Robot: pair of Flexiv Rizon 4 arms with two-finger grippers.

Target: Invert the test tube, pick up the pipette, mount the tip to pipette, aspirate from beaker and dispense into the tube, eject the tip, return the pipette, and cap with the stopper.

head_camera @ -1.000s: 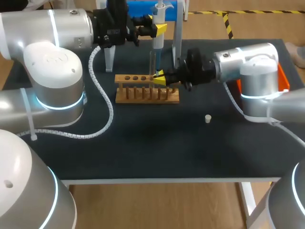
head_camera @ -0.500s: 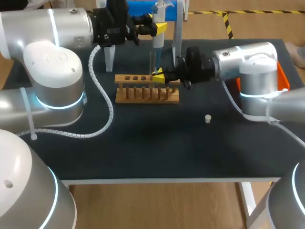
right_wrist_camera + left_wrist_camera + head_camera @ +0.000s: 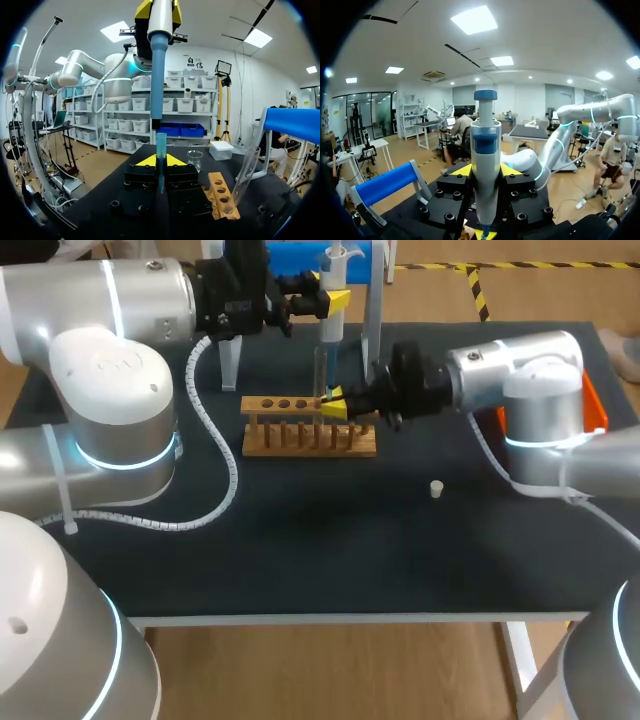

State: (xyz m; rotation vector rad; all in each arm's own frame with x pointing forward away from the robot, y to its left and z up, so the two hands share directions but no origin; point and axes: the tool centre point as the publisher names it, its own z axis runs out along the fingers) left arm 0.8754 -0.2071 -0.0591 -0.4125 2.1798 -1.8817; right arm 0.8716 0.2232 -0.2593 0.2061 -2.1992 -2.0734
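Barely anything has shifted: left claw (image 3: 336, 297) grips pipette (image 3: 485, 150) above tip (image 3: 161, 150) held by right claw (image 3: 333, 400).

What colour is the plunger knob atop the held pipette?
Blue: the plunger knob tops the white-barrelled pipette, clearest in the left wrist view.

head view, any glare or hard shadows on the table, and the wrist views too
Head view: the dark table is evenly lit, no glare; no hard shadow shows around the wooden rack. Left wrist view: bright ceiling panels behind the pipette, its body not washed out. Right wrist view: the test tube in the rack catches pale highlights; the pipette tip shows none.
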